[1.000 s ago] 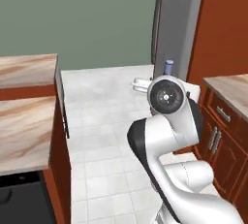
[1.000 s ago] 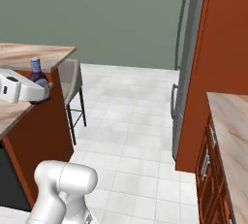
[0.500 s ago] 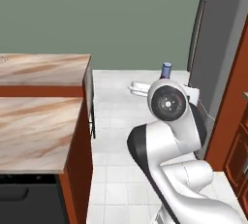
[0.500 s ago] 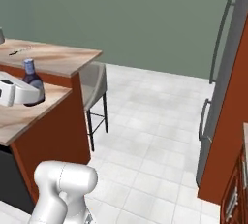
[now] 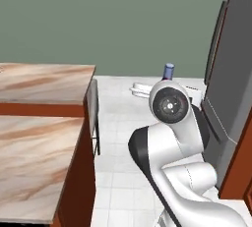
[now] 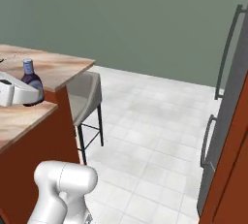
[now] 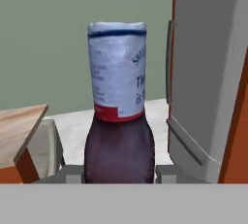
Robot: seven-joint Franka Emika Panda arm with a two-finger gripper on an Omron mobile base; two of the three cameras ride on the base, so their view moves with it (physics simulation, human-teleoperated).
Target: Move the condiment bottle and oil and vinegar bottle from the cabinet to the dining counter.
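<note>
Between my fingertips (image 7: pixel 72 173), low in the hand view, stands the condiment bottle (image 7: pixel 118 121). My hand (image 7: pixel 118 175) is clenched on its dark-purple body, one tip pressed against each side. The bottle is upright: its long axis runs straight up, wide belly down by my fingers, the pale-labelled neck rising above them, so the top points away from my palm toward the ceiling.

From the right base view, the condiment bottle (image 6: pixel 31 82) rides in my hand (image 6: pixel 30 97) just in front of the near edge of the table (image 6: pixel 53 68), the beige marble slab with brown veins on a red-brown base. Its blue cap stands clear above my white wrist, and the bottle looks upright there too. A grey stool (image 6: pixel 86 97) with thin dark legs is tucked against the end of that table.

From the left base view, only the bottle's blue cap (image 5: pixel 169 70) peeks over my arm's round joint, well to the right of the table (image 5: pixel 44 81) and left of the tall grey refrigerator (image 5: pixel 231 83). The bottle hangs over the white tiled floor (image 5: pixel 123 123), not over the slab.
</note>
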